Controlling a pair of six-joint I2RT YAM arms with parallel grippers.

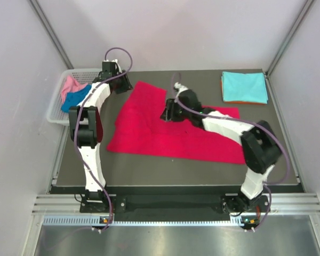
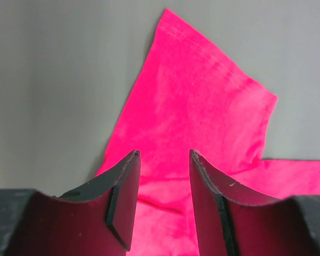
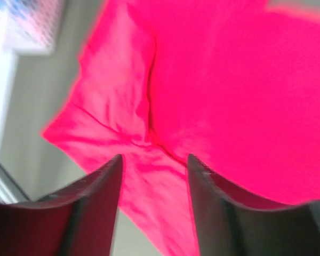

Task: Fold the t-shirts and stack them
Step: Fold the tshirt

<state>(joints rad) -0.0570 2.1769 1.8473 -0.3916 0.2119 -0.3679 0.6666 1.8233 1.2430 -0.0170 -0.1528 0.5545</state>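
The red t-shirt (image 1: 165,133) lies spread across the middle of the dark surface (image 1: 149,173), one sleeve pointing to the far left. The left fingers (image 2: 129,178) hover over that sleeve, spread apart with nothing between them. The right fingers (image 3: 104,192), also spread and empty, hang over the shirt's middle. A folded turquoise t-shirt (image 1: 244,85) sits on an orange t-shirt (image 1: 240,101) at the far right corner. A pink t-shirt (image 1: 70,84) and a blue t-shirt (image 1: 74,99) lie in the white basket (image 1: 56,114) at the left edge.
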